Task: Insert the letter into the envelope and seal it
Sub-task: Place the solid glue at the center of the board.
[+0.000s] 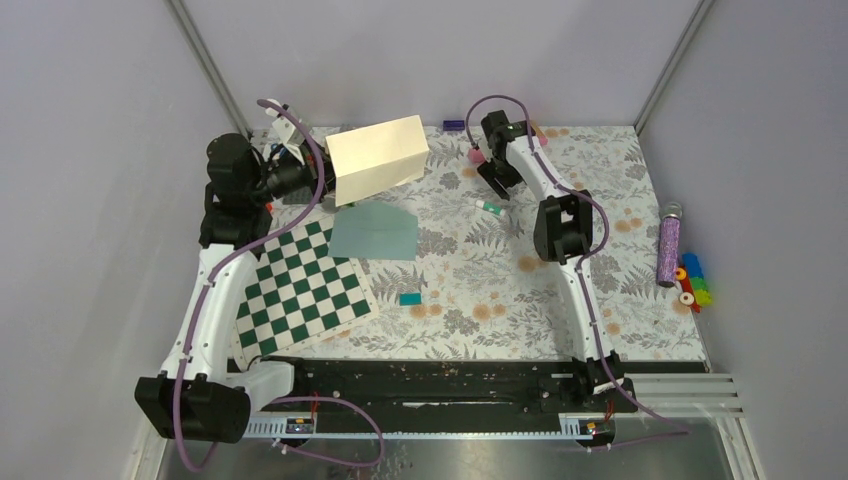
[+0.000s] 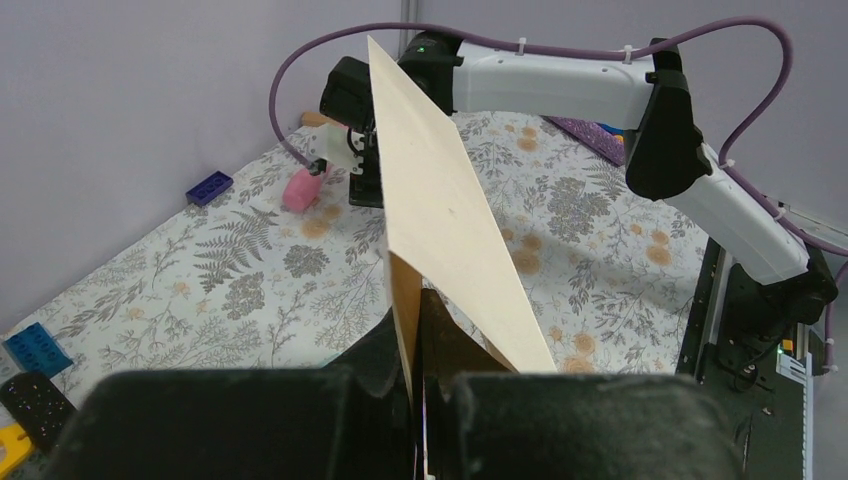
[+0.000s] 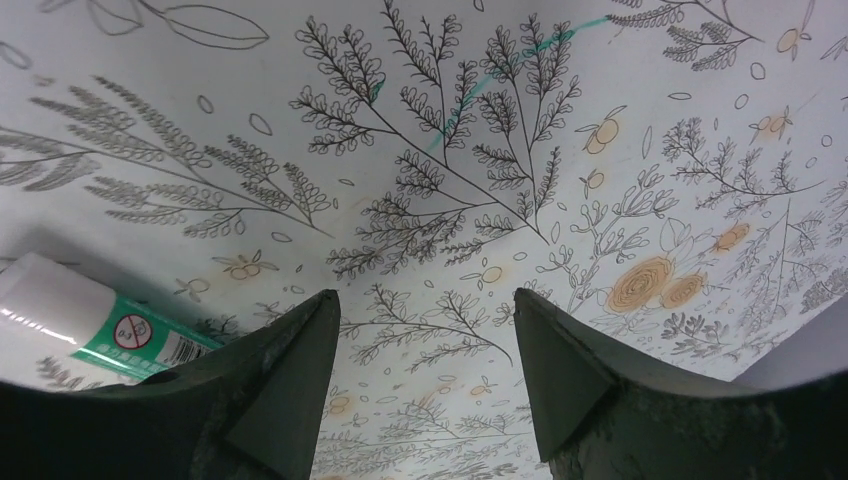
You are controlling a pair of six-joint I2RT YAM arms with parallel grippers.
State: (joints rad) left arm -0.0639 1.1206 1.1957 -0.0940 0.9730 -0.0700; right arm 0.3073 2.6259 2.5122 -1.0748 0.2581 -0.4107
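Note:
The cream letter [image 1: 378,155] hangs tilted in the air over the back left of the table, above the envelope. My left gripper [image 1: 335,187] is shut on its left end. In the left wrist view the letter [image 2: 450,220] rises edge-on from the left gripper [image 2: 415,300], its sheets folded into a V. The teal envelope [image 1: 375,232] lies flat on the floral mat, partly over the checkerboard. My right gripper [image 1: 497,190] hovers open at the back centre. The right wrist view shows only floral mat between the fingers of the right gripper [image 3: 425,300].
A white and green glue stick [image 1: 490,207] lies just by the right gripper, at the left edge as the glue stick [image 3: 90,320]. A green-white checkerboard [image 1: 300,290], a small teal block [image 1: 410,298], a pink object [image 1: 476,155], a purple tube [image 1: 668,245] and coloured blocks [image 1: 692,283] are around.

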